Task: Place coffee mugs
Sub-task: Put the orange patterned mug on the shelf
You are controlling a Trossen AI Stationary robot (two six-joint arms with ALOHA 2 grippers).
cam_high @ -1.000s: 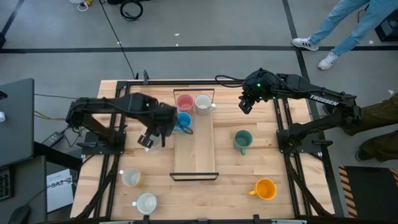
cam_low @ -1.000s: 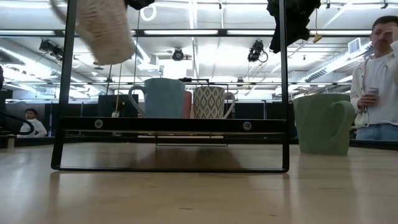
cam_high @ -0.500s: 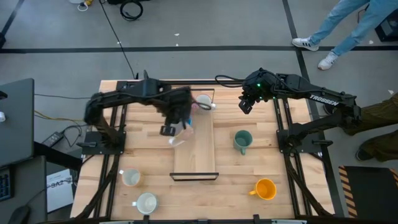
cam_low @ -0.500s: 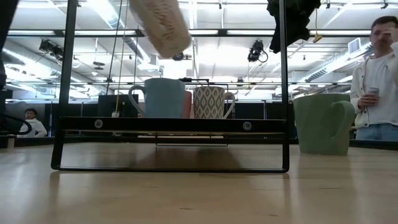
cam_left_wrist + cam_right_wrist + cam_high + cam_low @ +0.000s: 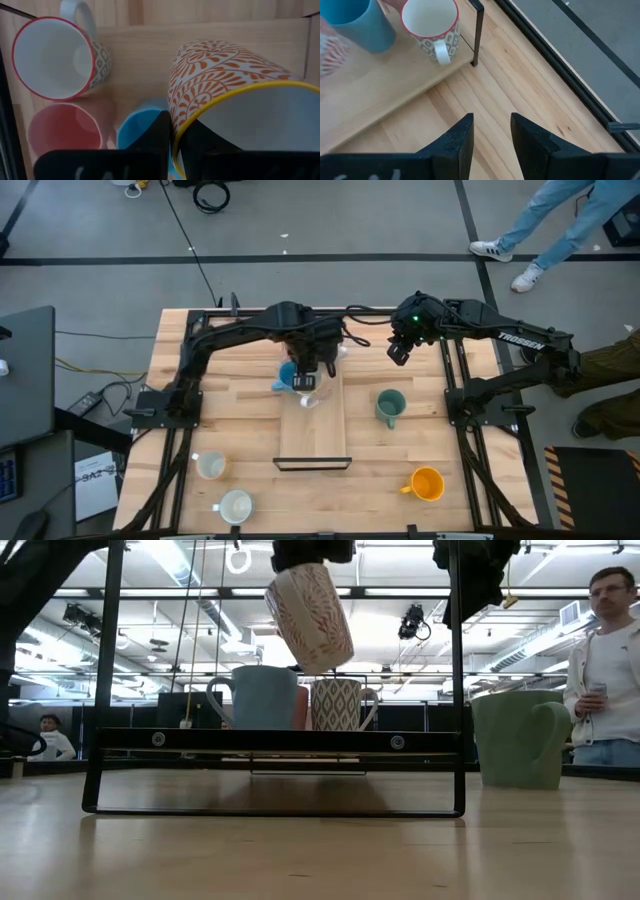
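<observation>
My left gripper (image 5: pixel 305 380) is shut on a white mug with an orange leaf pattern and a yellow rim (image 5: pixel 310 618), held in the air above the wooden tray (image 5: pixel 315 435). On the tray's far end stand a blue mug (image 5: pixel 287 373), a pink mug (image 5: pixel 62 132) and a white red-rimmed mug (image 5: pixel 55 57). My right gripper (image 5: pixel 400 352) is open and empty, above the table right of the tray's far end. A teal green mug (image 5: pixel 388 406), an orange mug (image 5: pixel 427 484) and two pale mugs (image 5: pixel 210 466) (image 5: pixel 236 505) stand on the table. My left gripper holds the patterned mug by its yellow rim (image 5: pixel 181 131), one finger (image 5: pixel 161 135) outside the wall and the other inside the mug. The fingers come from above, pointing down. The mug hangs tilted below them, clear of the tray and above the blue mug.
The tray has a black metal frame with upright posts (image 5: pixel 103 680) (image 5: pixel 455 680); its near half is bare wood. People stand beyond the table (image 5: pixel 605 660). A laptop (image 5: pixel 25 370) lies left of the table.
My left gripper has carried the patterned mug from the left of the tray toward the table's right edge, over the tray's far half. The mug has stayed lifted and now hangs a little lower, above the blue mug.
</observation>
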